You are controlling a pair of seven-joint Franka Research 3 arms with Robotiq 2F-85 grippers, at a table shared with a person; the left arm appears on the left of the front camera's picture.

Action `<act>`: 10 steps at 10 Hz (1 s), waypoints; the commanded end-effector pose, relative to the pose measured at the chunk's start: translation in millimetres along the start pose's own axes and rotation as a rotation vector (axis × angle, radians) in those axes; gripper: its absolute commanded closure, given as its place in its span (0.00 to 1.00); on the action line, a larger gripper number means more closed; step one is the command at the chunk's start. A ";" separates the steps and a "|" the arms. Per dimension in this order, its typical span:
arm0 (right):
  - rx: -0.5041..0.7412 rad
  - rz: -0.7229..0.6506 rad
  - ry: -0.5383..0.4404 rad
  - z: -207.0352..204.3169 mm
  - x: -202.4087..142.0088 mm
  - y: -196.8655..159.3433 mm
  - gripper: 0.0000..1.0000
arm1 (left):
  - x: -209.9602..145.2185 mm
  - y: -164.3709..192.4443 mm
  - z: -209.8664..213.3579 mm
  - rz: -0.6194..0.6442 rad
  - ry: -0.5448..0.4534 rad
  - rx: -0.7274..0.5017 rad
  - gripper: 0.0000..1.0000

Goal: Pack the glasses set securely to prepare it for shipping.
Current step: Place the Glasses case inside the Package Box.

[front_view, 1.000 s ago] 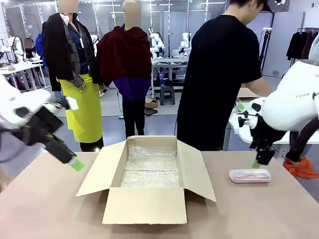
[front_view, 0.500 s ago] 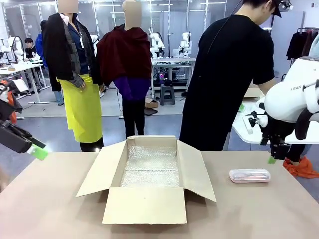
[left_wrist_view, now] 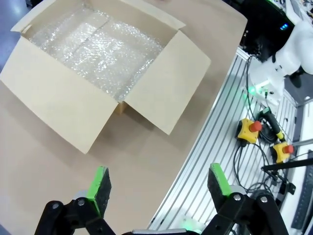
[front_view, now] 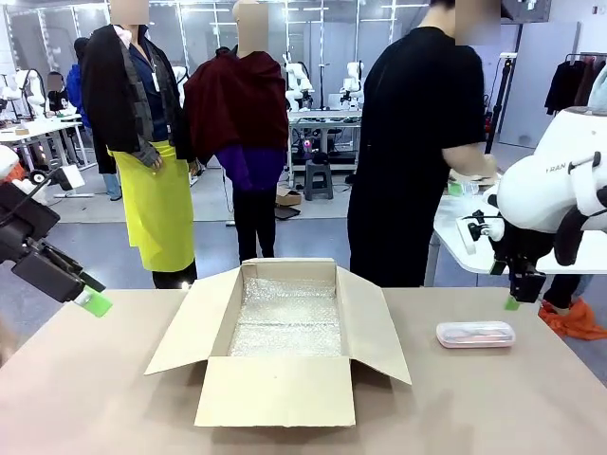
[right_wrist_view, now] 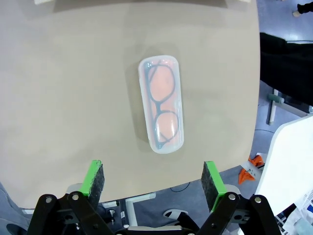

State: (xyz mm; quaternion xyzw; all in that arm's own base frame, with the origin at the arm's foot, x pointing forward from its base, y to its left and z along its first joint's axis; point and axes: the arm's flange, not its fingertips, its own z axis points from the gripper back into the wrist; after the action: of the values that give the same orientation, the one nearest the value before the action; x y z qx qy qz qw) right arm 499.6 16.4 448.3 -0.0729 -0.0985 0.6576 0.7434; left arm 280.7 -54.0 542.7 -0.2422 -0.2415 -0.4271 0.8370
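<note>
Right end effector (right_wrist_view: 152, 172): stood wide, empty.
Case (right_wrist_view: 162, 105): lay on the counter (right_wrist_view: 73, 98) just beyond it, glasses (right_wrist_view: 155, 98) inside.
Left end effector (left_wrist_view: 159, 178): stood wide, box (left_wrist_view: 73, 107) ahead.

White right arm (front_view: 560, 185), black end effector (right_wrist_view: 152, 169), green pads (right_wrist_view: 94, 178), perhaps lettered.
</note>
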 end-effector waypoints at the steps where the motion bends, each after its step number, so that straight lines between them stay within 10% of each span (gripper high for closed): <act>1: 0.033 0.031 0.030 -34.0 1.5 -19.6 0.00 | 1.0 2.4 3.7 -0.018 -0.022 -0.005 0.00; 10: 0.089 0.059 0.025 -131.5 2.5 -34.8 0.00 | 1.0 2.4 3.7 -0.018 -0.022 -0.005 0.00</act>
State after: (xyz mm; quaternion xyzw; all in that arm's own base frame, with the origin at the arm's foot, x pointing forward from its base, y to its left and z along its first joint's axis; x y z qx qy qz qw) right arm 557.0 20.5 334.8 -0.0520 -0.0536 0.6712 0.7375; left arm 281.1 -51.4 543.8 -0.2419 -0.2450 -0.4246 0.8373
